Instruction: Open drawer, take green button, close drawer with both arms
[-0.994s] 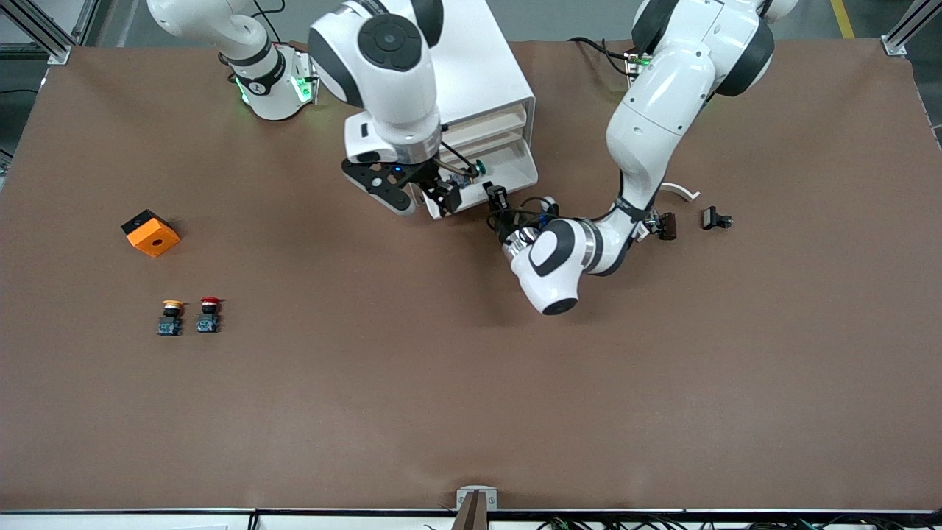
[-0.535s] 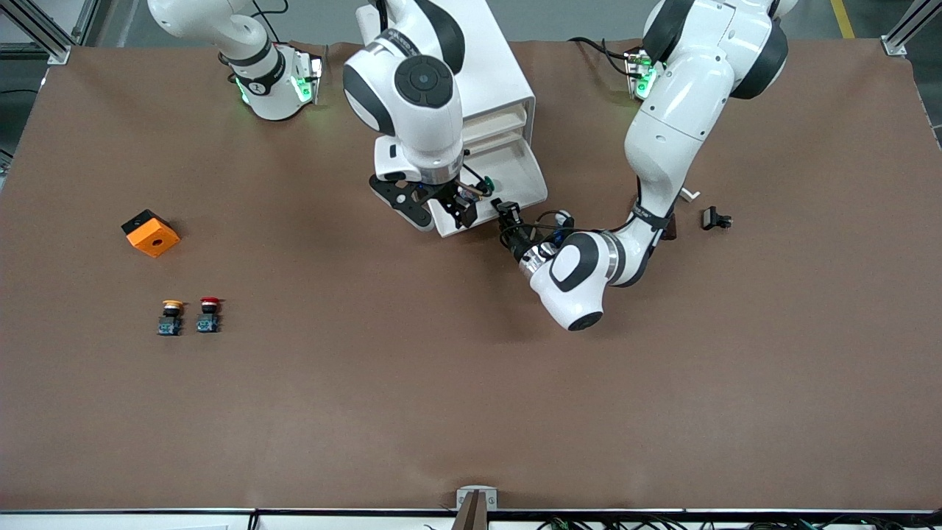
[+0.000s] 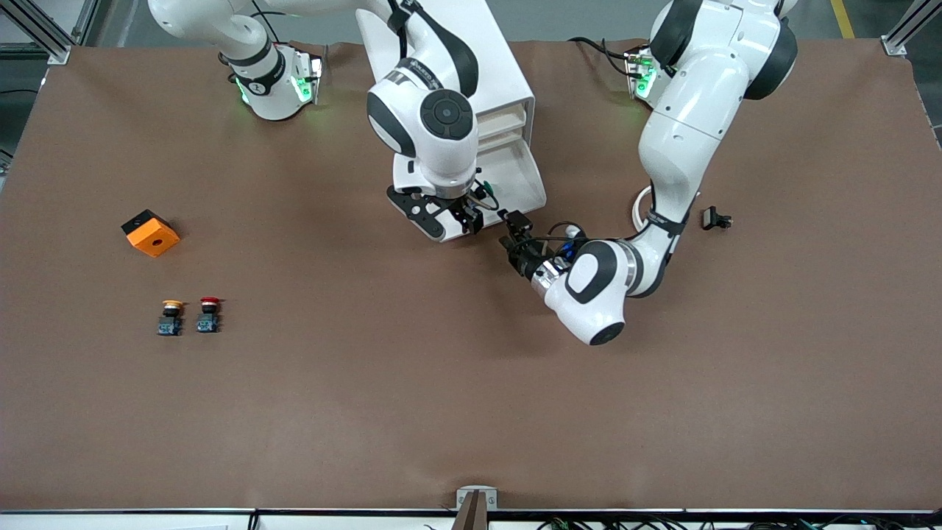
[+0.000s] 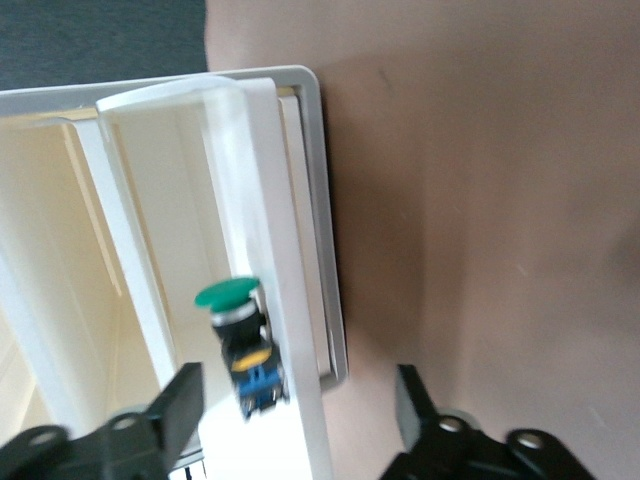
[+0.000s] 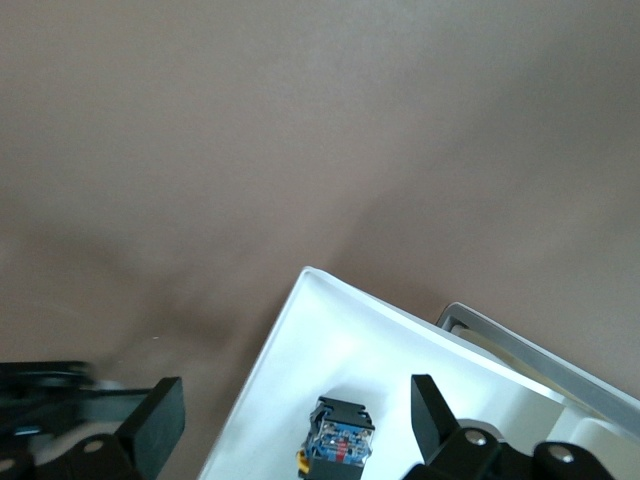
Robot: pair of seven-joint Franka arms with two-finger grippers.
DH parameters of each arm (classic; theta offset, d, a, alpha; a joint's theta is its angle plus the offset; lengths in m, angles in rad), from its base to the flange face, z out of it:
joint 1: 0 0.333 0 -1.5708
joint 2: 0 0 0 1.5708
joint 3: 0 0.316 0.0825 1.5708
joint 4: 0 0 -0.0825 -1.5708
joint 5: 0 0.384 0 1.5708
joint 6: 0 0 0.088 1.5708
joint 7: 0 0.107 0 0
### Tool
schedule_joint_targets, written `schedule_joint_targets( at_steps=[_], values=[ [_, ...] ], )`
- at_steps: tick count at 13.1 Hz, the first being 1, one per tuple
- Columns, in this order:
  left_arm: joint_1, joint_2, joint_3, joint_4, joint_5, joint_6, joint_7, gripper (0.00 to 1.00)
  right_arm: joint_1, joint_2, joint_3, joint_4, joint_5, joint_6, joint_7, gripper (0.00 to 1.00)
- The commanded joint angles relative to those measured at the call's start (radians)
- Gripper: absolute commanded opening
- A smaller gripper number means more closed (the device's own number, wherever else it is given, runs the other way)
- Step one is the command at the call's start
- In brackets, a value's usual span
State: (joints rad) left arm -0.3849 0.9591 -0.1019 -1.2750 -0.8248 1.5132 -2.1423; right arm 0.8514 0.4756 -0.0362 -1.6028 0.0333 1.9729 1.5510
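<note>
Front view: nearest the camera, the left gripper [image 3: 515, 230] sits low just in front of the pulled-out drawer [image 3: 531, 177], fingers spread and holding nothing. Directly above the drawer the right gripper [image 3: 465, 215] hangs, fingers spread wide around the green-capped button [image 4: 243, 345], which lies tipped on the drawer floor, body pointing toward the drawer front; the left arm looks nearer. No legible writing.

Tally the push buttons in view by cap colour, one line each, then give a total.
Green cap: 1, the green button in the open drawer
Yellow cap: 1, the yellow button on the table
Red cap: 1, the red button beside it
Total: 3
</note>
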Motion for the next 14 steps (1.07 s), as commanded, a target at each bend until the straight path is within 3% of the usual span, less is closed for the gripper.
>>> schedule_joint_targets(
  at_steps=[1, 5, 11, 14],
  values=[
    [0.061, -0.054, 0.002, 0.045, 0.052, -0.007, 0.021, 1.00, 0.034, -0.003, -0.008, -0.042, 0.013, 0.017, 0.070, 1.00],
    [0.136, -0.166, 0.022, 0.086, 0.078, -0.004, 0.161, 1.00, 0.092, 0.034, -0.008, -0.046, 0.017, 0.017, 0.107, 1.00],
    [0.135, -0.342, 0.031, 0.059, 0.402, -0.004, 0.704, 1.00, 0.100, 0.100, -0.008, -0.040, 0.036, 0.070, 0.090, 1.00],
    [0.130, -0.426, 0.024, -0.022, 0.489, 0.001, 0.872, 1.00, 0.092, 0.098, -0.008, -0.037, 0.036, 0.064, 0.089, 0.48]
  ],
)
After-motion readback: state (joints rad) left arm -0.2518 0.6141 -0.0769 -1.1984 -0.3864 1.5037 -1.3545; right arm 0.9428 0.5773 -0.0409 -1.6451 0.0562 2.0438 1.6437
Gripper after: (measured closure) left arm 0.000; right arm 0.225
